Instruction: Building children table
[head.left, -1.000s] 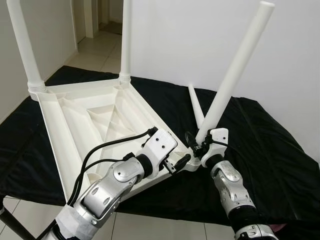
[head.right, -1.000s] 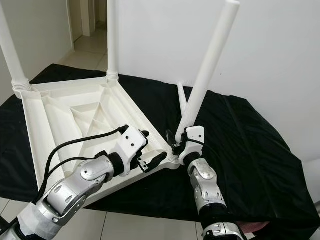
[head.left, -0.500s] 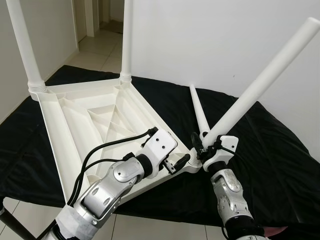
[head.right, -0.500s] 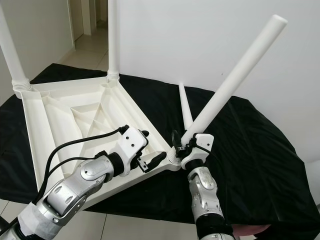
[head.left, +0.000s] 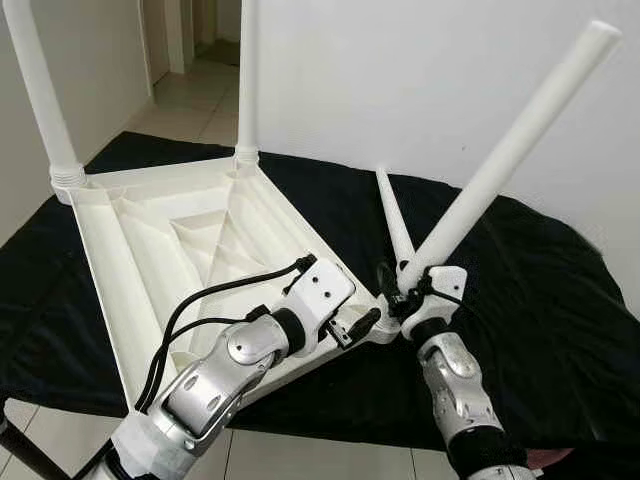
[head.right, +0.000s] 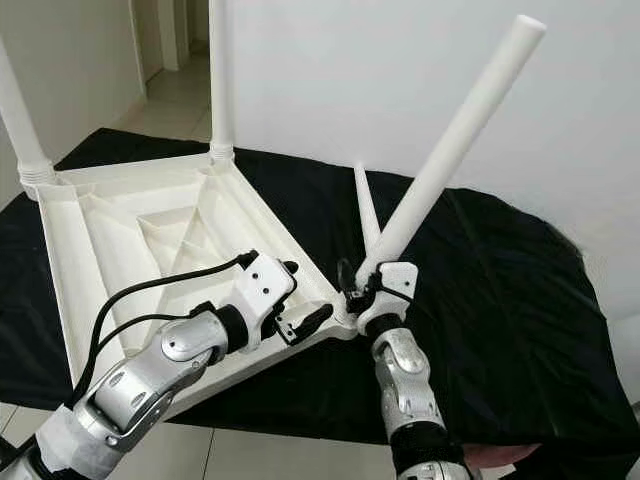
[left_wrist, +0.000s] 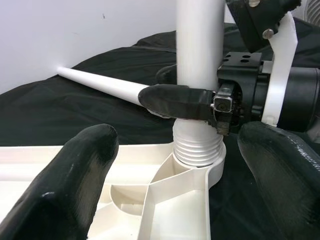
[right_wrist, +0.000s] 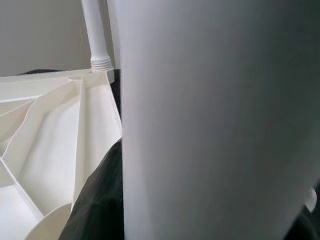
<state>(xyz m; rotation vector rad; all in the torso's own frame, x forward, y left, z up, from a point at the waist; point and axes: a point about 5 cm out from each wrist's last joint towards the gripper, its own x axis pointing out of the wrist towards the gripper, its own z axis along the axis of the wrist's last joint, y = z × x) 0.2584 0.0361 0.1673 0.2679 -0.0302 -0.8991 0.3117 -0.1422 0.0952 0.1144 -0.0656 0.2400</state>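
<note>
Plainly, the risk sits at the lower centre of the head views, where the right tool (head.left: 410, 292) is clamped around the base of a white table leg (head.left: 505, 160) whose ribbed end sits at the corner socket (left_wrist: 197, 165) of the upturned white children's table (head.left: 190, 250). The leg leans hard toward the upper right instead of standing straight like the two fitted legs (head.left: 40, 90) at the upper left. If it is driven or twisted at that slant, the threads could bind or cross, or the end could pop out of the socket and swing — the long lever arm makes that likely.

The left tool (head.left: 355, 328) hovers just beside the same corner with its fingers (left_wrist: 75, 175) apart, gripping nothing, so the tabletop is not pinned; a sideways push from the leg might slide it across the black cloth (head.left: 540, 300) covering the worktop. A spare tapered leg (head.left: 395, 215) lies loose on the cloth just behind the socket, in the middle of the frame, and could be knocked away.

No brand, label or readable writing shows on any part — the plastic is plain white.
</note>
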